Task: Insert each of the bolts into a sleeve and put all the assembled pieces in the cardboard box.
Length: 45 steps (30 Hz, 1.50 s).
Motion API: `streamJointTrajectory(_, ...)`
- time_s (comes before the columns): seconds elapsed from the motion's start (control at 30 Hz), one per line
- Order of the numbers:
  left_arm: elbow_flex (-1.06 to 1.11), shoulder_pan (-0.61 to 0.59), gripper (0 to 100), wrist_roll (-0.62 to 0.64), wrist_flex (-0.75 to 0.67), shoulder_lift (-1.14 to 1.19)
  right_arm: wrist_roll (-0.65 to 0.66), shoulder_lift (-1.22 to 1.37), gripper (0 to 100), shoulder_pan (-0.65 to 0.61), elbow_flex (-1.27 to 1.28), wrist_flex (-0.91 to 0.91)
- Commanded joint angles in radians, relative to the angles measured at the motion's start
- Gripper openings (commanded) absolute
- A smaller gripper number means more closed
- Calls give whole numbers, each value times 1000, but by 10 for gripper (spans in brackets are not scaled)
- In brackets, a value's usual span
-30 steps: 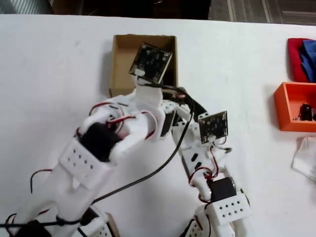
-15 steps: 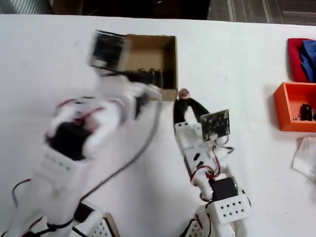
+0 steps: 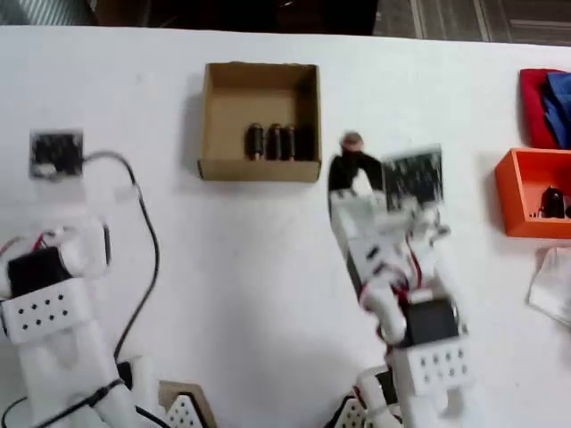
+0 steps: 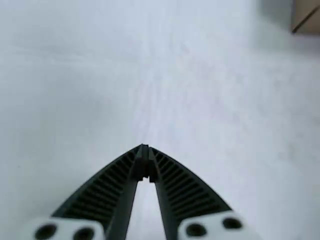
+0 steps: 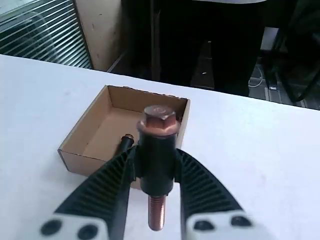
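Note:
The cardboard box [image 3: 223, 89] stands at the back middle of the table, with three dark assembled pieces [image 3: 275, 141] lying side by side in it. My right gripper [image 3: 350, 169] hovers just right of the box, shut on a black sleeve [image 5: 156, 162] with a copper bolt [image 5: 158, 119] through it; the bolt's head points up and its thread sticks out below. The right wrist view has the box [image 5: 97, 127] behind the bolt. My left gripper [image 4: 144, 152] is shut on nothing over bare table far left of the box.
An orange bin [image 3: 513, 192] holding a dark part stands at the right edge, with a red and blue cloth [image 3: 544, 102] behind it and a white crumpled thing [image 3: 553, 285] in front. A black cable [image 3: 143, 259] trails from the left arm.
The left arm has pulled back from the box to the far left, leaving three pieces in view inside. The right arm shifted slightly right and toward the back with its bolt and sleeve.

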Motion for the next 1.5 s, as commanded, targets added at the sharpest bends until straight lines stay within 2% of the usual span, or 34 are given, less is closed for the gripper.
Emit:
streamJointTrajectory(0.0, 156, -38, 27, -41, -114, -20, -9, 409, 22, -33, -422, 147)
streamJointTrajectory(0.2, 288, -41, 27, -43, -192, -20, -12, 1036, 22, -67, -1174, 530)
streamJointTrajectory(0.3, 340, -63, 27, -40, -232, -20, -84, 1311, 22, -67, -1565, 638)
streamJointTrajectory(0.47, 380, -69, 27, -44, -235, -20, -163, 1759, 22, -87, -2071, 696)
streamJointTrajectory(0.63, 418, -69, 27, -48, -267, -20, -195, 2054, 22, -114, -2383, 653)
streamJointTrajectory(0.73, 446, -69, 27, -77, -315, -25, -195, 2130, 22, -147, -2412, 593)
streamJointTrajectory(1.03, 450, -64, 27, -92, -315, -21, -195, 2204, 22, -205, -2409, 496)
streamJointTrajectory(1.47, 464, -69, 27, -87, -315, -28, -232, 2227, 22, -211, -2229, 371)
